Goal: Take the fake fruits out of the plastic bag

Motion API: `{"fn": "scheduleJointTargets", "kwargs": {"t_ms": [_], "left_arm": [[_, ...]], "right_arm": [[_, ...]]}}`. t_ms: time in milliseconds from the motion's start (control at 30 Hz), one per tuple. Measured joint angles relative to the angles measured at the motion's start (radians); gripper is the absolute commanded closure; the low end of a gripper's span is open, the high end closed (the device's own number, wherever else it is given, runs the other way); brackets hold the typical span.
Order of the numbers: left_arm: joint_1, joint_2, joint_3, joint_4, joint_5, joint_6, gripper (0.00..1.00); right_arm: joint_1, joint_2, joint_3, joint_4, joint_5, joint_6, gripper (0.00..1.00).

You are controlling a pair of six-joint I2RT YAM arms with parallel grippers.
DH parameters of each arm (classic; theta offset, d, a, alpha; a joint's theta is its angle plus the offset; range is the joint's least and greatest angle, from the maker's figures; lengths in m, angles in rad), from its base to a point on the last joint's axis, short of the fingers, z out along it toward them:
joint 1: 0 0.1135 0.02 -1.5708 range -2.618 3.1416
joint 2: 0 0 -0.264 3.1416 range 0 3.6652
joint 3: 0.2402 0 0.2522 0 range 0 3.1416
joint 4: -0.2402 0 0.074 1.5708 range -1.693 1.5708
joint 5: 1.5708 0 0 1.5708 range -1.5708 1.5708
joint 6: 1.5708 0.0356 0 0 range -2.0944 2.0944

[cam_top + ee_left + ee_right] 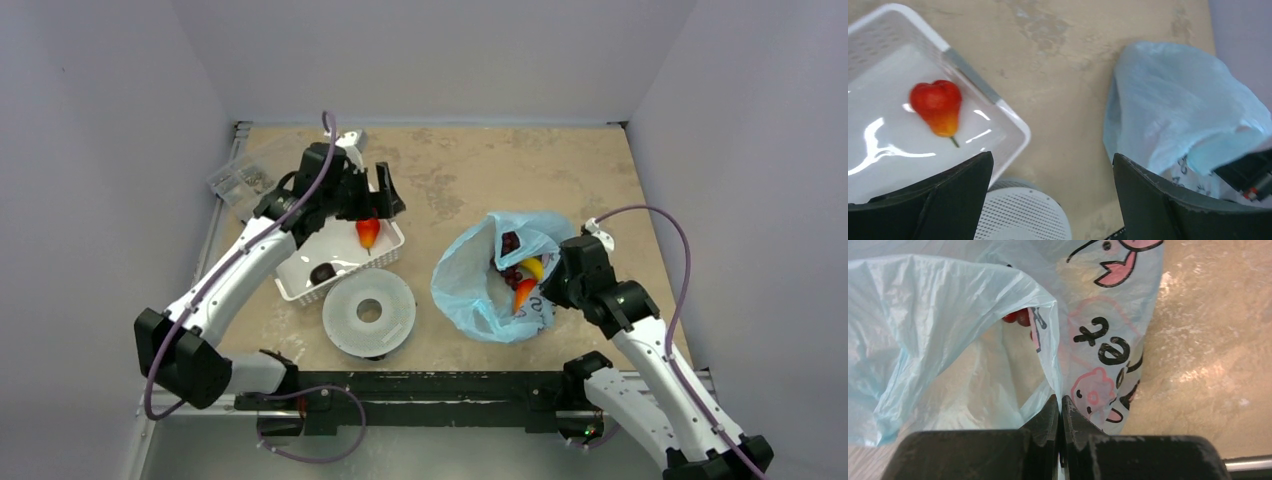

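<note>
My left gripper (375,205) hangs open over the white basket (296,290), nothing between its fingers (1143,200). Below it an orange-red fake fruit (938,105) lies loose on the basket floor (878,150), and a dark fruit (322,272) rests nearer the front. The light-blue plastic bag (470,290) lies open to the right, with dark grapes (510,243), a yellow piece (533,267) and an orange-red piece (524,293) inside. My right gripper (1061,402) is shut on the bag's printed edge (1098,340), holding the mouth up. A red fruit (1017,317) peeks out inside.
A round white perforated disc (369,313) lies in front of the basket, close to its near corner. A clear packet of small parts (243,178) sits at the back left by the wall. Bare tan tabletop (440,190) separates basket and bag.
</note>
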Motion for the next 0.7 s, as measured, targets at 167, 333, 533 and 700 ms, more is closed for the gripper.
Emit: {"fn": "scheduleJointTargets", "kwargs": {"t_ms": [167, 333, 533, 700], "left_arm": [[-0.108, -0.132, -0.214, 0.148, 0.145, -0.071, 0.12], [-0.225, -0.225, -0.348, 0.223, 0.19, -0.146, 0.13], [-0.317, -0.27, -0.346, 0.24, 0.172, -0.171, 0.13], [-0.404, -0.218, -0.262, 0.237, 0.163, -0.167, 0.16]], "right_arm": [[0.0, 0.01, -0.001, 0.104, -0.144, -0.033, 1.0], [0.0, 0.015, -0.019, 0.294, -0.355, -0.048, 1.0], [0.001, 0.044, -0.02, 0.46, -0.536, -0.048, 1.0], [0.002, 0.034, -0.019, 0.463, -0.566, -0.055, 1.0]]}}
